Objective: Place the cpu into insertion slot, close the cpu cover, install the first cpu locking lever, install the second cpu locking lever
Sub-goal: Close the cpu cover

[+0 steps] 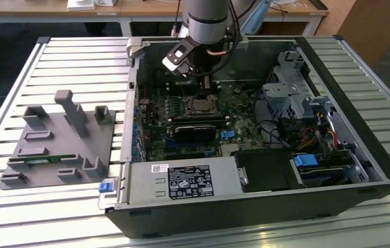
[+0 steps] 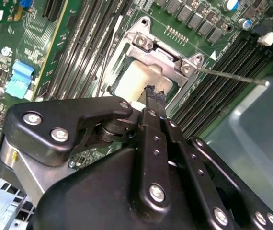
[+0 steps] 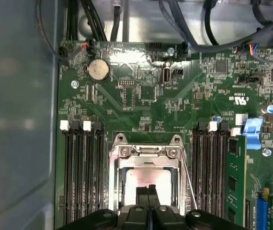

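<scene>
Fingers [image 3: 142, 196] pressed together, nothing held. In the first wrist view their tips sit over the cpu [image 3: 137, 178]; whether they touch it cannot be told. Cpu lies in the insertion slot [image 1: 200, 105] on the green board. Its pale metal top shows through the window of the cpu cover [image 3: 148, 163], which lies down over it. One thin wire locking lever [image 2: 232, 76] juts out free beside the socket. White printed label [image 1: 188, 182] on the power supply box.
</scene>
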Robot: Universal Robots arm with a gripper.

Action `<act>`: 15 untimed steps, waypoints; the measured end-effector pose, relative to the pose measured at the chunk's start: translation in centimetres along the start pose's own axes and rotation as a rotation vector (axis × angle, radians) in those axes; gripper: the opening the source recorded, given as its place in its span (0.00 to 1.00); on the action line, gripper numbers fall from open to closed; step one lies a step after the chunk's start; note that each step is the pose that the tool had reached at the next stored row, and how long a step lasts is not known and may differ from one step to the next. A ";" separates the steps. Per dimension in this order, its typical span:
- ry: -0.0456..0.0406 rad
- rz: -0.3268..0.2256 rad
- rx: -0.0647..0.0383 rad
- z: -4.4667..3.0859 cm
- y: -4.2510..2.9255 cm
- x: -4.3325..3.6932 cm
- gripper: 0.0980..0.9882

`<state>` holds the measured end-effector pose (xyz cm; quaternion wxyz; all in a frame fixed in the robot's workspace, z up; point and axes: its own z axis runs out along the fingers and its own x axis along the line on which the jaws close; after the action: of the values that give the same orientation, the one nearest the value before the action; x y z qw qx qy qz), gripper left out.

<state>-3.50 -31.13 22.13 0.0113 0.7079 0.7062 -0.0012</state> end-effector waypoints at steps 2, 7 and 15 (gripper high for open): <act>0.0000 0.000 0.000 0.24 -0.14 0.00 0.02; 0.0000 0.000 0.000 0.72 -0.37 0.01 0.02; 0.0001 0.000 0.000 1.23 -0.99 0.02 0.02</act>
<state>-4.47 -31.12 20.89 0.0112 0.7079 0.7062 -0.0011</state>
